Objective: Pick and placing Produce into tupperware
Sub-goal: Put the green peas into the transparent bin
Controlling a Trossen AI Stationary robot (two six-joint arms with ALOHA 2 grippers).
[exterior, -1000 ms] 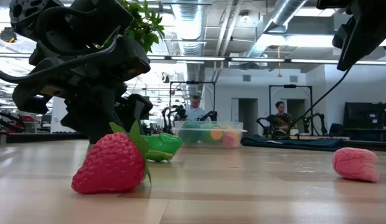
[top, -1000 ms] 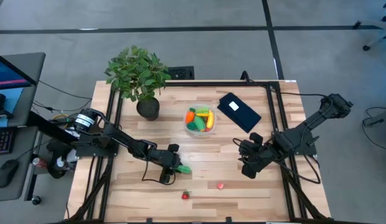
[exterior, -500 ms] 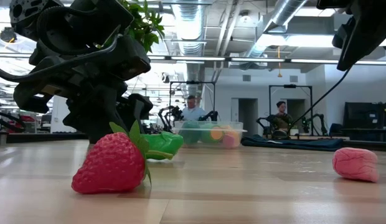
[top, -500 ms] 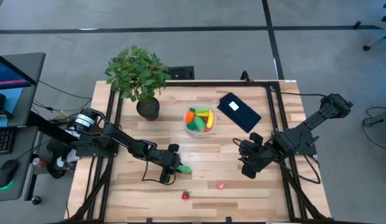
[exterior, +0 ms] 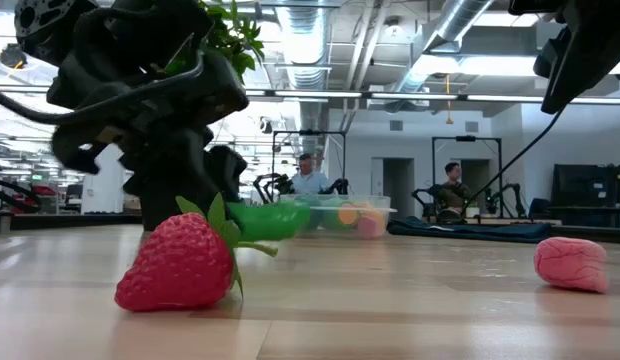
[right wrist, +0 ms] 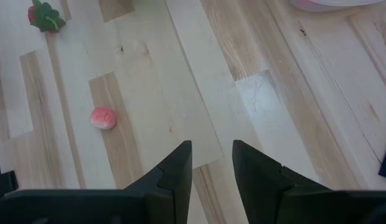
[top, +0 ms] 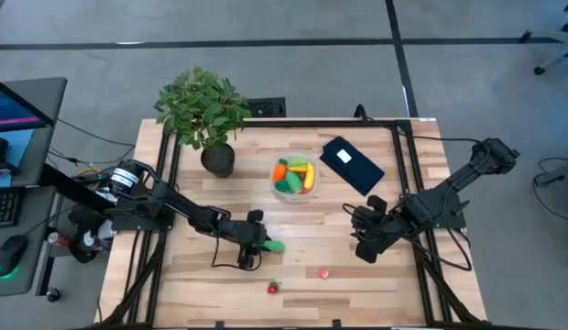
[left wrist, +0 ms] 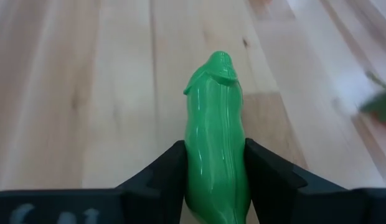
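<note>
L gripper (left wrist: 215,171) fingers clamp a glossy, smooth green pod (left wrist: 215,143), lifted off the wood-plank table (top: 339,252), front-left of the clear round tub (top: 295,177). R gripper (right wrist: 211,165) jaws apart, empty, near the pink lumpy berry (right wrist: 103,117).

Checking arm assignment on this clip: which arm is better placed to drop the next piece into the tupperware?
Left. The left gripper is already shut on the green piece, just in front of the tupperware. The right gripper is open and holds nothing.
</note>
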